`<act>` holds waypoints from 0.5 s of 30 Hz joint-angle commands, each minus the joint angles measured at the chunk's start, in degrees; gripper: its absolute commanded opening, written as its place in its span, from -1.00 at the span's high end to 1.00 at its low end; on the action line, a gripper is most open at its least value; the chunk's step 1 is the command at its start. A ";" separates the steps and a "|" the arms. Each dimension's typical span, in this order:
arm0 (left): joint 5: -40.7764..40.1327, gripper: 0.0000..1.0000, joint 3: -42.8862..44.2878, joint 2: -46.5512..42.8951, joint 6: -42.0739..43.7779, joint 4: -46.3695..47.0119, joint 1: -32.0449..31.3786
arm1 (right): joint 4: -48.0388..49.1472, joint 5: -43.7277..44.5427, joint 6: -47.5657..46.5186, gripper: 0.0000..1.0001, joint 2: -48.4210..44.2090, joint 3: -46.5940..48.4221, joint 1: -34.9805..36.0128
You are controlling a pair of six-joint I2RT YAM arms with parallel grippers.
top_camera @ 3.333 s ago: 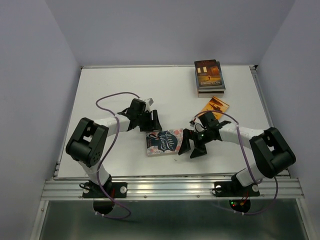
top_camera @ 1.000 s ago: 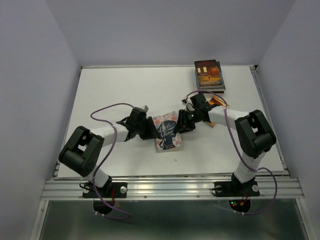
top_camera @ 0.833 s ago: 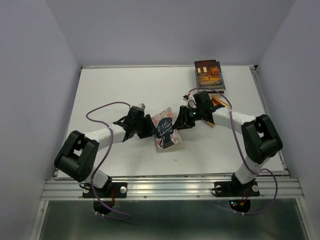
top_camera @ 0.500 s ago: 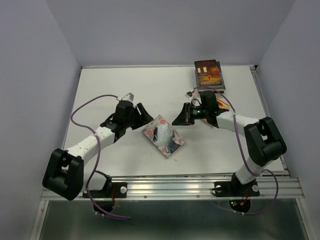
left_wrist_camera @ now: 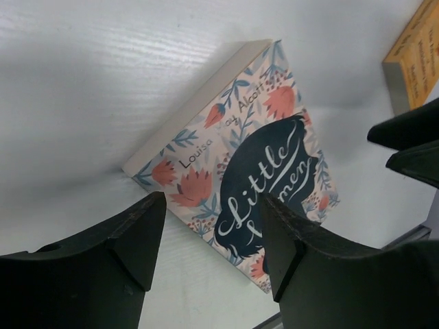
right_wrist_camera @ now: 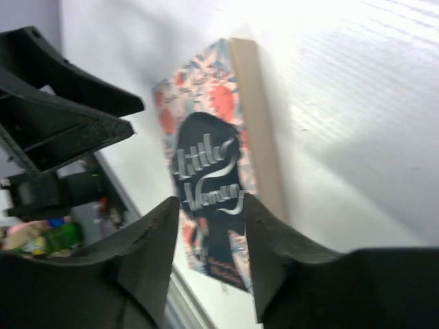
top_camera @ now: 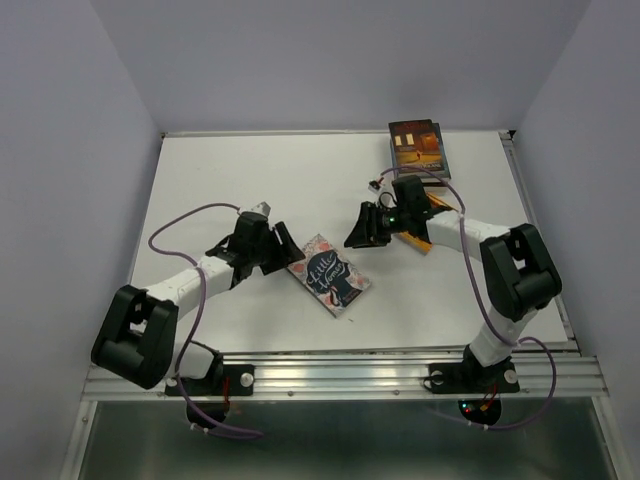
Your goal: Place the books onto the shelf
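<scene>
Floral book (top_camera: 329, 274) lies flat on the tabletop (top_camera: 220, 180) between the left end effector (top_camera: 286, 245) and the right end effector (top_camera: 356, 228), held by neither. One orange book (top_camera: 440, 205) and one stack (top_camera: 418, 150) sit far right.

Left wrist: fingers (left_wrist_camera: 130, 240) moderately parted, empty, near its cover.

Right wrist: fingers (right_wrist_camera: 147, 240) narrowly parted, empty.

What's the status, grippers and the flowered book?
Left gripper open, empty, beside flowered book. Right gripper open, empty, just beyond it. Book flat on table, unheld. Nothing blocking it.
</scene>
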 commanded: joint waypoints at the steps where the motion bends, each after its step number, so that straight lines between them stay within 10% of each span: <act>1: 5.03 -0.32 -3.04 3.32 -0.38 4.29 -0.38 | -5.91 5.37 -7.68 -0.08 3.10 3.46 0.70; 5: 6.09 -0.23 -3.05 6.49 -1.96 7.21 -1.96 | -6.71 3.44 -10.67 -0.32 6.35 4.78 2.02; 15: 4.08 -0.01 -3.66 9.22 -4.33 8.62 -2.58 | -8.20 -3.15 -9.97 -0.18 5.41 5.05 4.75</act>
